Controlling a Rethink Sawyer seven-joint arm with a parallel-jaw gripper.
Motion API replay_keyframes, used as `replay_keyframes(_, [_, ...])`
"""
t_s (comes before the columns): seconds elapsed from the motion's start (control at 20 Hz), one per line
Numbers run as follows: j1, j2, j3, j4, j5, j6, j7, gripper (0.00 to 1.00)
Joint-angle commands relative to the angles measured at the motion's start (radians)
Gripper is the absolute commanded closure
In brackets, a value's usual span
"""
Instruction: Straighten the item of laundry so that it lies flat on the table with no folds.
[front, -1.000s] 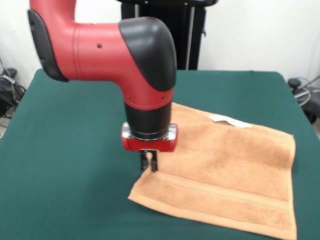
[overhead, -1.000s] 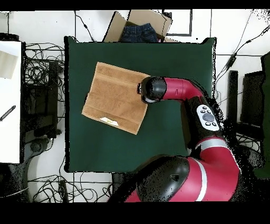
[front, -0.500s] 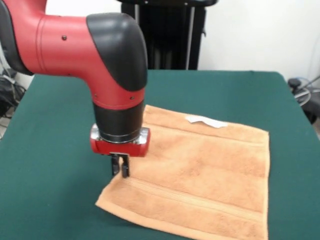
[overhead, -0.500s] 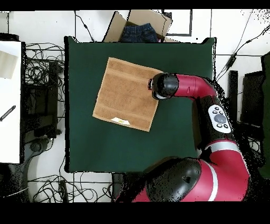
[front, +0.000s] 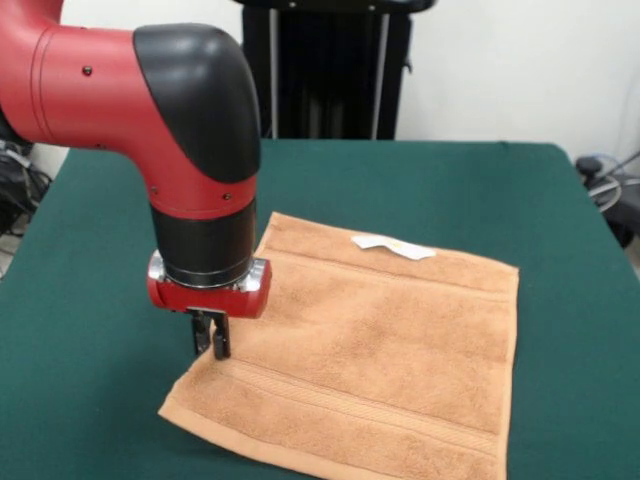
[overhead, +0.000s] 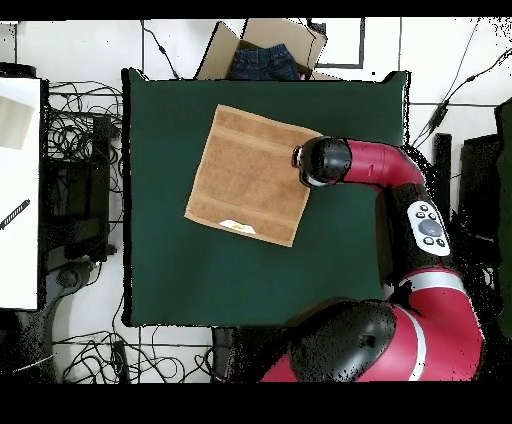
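Green table, ringed by cables and a box at one end. Red arm overhanging, blocking part of one edge of the towel, spread flat mid-table. White tag uppermost. Jaws pinched together on towel's edge.

Towel flat on green table; gripper jaws pinched together at towel's edge.

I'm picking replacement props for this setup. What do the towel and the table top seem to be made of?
The towel: likely cotton terry, with a fuzzy looped pile and flatter woven bands. The table top: seemingly a dark green felt-like cloth, matte with no shine.
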Motion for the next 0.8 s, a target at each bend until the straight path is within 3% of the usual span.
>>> replay_keyframes(0.05, [-0.009,0.032,0.05,-0.032,-0.071,0.06,-0.226,1.0])
replay_keyframes(0.55, [-0.015,0.042,0.052,-0.036,-0.074,0.064,-0.24,1.0])
replay_keyframes(0.6, [-0.021,0.041,0.06,-0.031,-0.075,0.051,-0.248,0.0])
replay_keyframes(0.8, [-0.017,0.043,0.061,-0.04,-0.073,0.063,-0.251,0.0])
